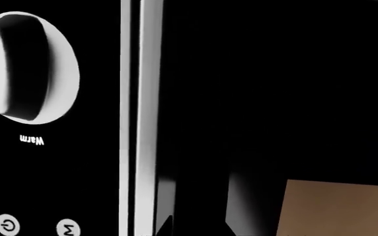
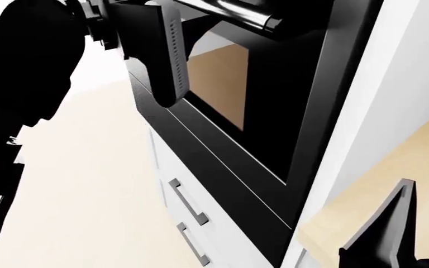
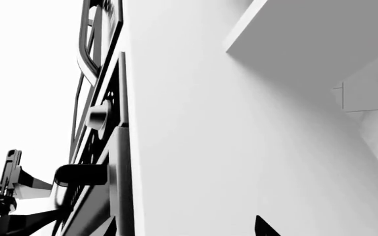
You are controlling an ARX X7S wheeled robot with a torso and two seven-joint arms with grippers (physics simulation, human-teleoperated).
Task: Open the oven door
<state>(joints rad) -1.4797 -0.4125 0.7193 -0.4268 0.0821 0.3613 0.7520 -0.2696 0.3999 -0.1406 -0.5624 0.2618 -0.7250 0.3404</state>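
Observation:
The oven door (image 2: 274, 106) is glossy black, with a glass window (image 2: 218, 84) showing brown. In the head view its steel bar handle (image 2: 237, 12) runs along its top. My left gripper (image 1: 199, 227) is right at the door just below the control panel. Its fingertips stand apart over black glass, with the bright bar (image 1: 151, 98) beside one tip, not between them. One ridged finger (image 2: 168, 61) hangs in front of the door's left end. My right gripper (image 3: 185, 227) is open, facing the white cabinet side (image 3: 228, 147), and also shows low on the right (image 2: 393, 223).
A round knob (image 1: 18, 69) marked "Warm" and small buttons (image 1: 8, 226) sit on the control panel. White drawers with bar pulls (image 2: 188, 204) lie under the oven. A beige counter (image 2: 401, 162) and white wall (image 2: 401, 67) are to the right. A white shelf (image 3: 294, 29) juts overhead.

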